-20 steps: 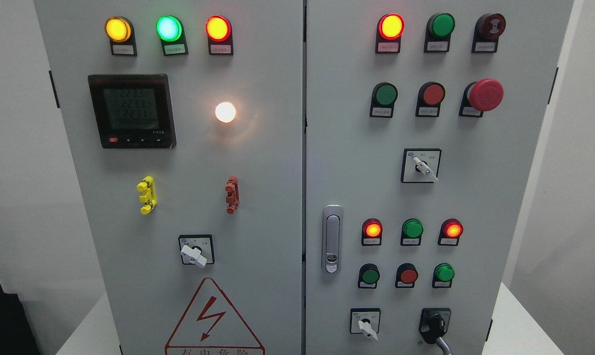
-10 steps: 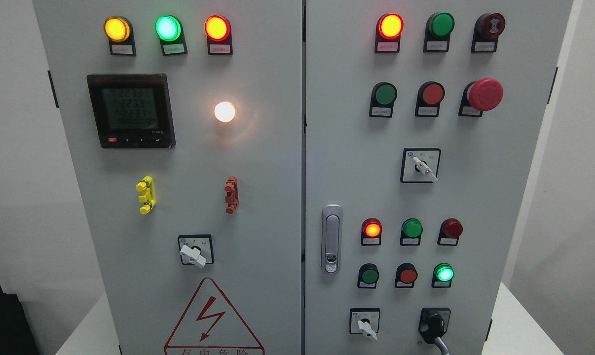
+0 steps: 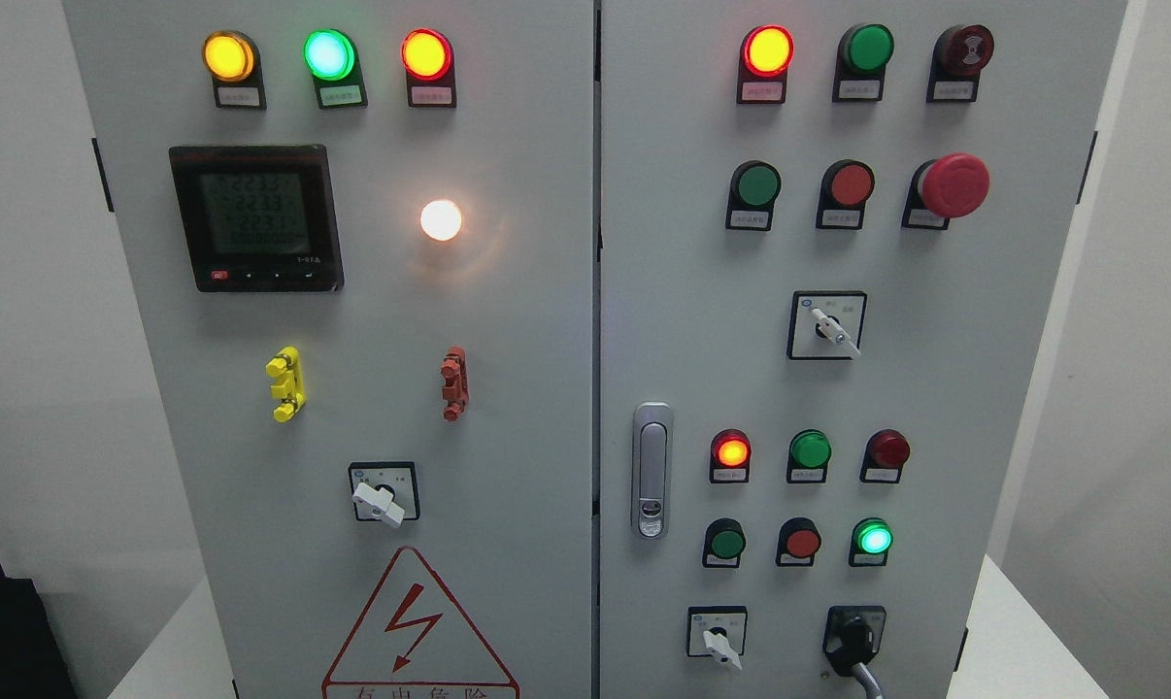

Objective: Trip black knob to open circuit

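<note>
1. Control cabinet (image 3: pixel 508 388): grey, two doors, filling the head view; door latch (image 3: pixel 652 471) near centre.
2. Black knob (image 3: pixel 853 641): on the right door at about 5 o'clock in the picture, low by the bottom edge. Its handle points down toward 7 o'clock, and something grey, possibly a cable or a finger, shows just below it at the frame edge.
3. Neighbours: a white selector switch (image 3: pixel 719 643) sits at the knob's 9 o'clock, a lit green lamp (image 3: pixel 874 537) at its 12 o'clock, an unlit red lamp (image 3: pixel 886 449) higher.
4. My left hand: out of view.
5. My right hand: I cannot tell whether that grey piece belongs to it, so I cannot tell how its fingers stand.
6. Handling note, as a judgement: I should pinch the knob's handle from both sides, turn about its axis without pushing inward, and keep clear of the white selector. Confirm by the lamps.
</note>
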### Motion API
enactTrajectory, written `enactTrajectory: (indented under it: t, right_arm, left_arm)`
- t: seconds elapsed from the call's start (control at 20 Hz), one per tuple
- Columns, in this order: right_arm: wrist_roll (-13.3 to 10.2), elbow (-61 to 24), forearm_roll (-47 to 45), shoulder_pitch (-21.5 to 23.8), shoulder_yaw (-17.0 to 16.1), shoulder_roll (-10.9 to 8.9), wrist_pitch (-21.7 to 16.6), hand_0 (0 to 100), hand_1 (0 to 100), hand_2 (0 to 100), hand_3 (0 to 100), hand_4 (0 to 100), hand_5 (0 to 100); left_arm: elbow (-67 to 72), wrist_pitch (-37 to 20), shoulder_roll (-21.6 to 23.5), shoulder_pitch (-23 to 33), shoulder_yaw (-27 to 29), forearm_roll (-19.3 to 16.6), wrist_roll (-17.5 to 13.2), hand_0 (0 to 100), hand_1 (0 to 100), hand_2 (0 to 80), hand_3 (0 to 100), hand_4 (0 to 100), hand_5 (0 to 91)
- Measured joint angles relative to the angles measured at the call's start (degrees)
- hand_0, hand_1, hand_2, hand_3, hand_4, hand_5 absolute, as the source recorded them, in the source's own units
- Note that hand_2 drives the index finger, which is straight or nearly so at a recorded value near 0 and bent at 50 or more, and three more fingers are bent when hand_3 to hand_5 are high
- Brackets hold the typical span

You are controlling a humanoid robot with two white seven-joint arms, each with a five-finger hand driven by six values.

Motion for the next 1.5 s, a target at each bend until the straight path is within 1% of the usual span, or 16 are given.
enactTrajectory:
  t: [1.5]
  right_arm:
    - [0.0, -0.1, -0.1, 0.1, -0.1, 0.01, -0.2, 0, 0, 0, 93, 86, 83]
  left_arm:
    - [0.0, 0.0, 0.0, 0.0, 0.0, 0.0, 0.0, 12, 39, 0.0, 0, 0, 0.0]
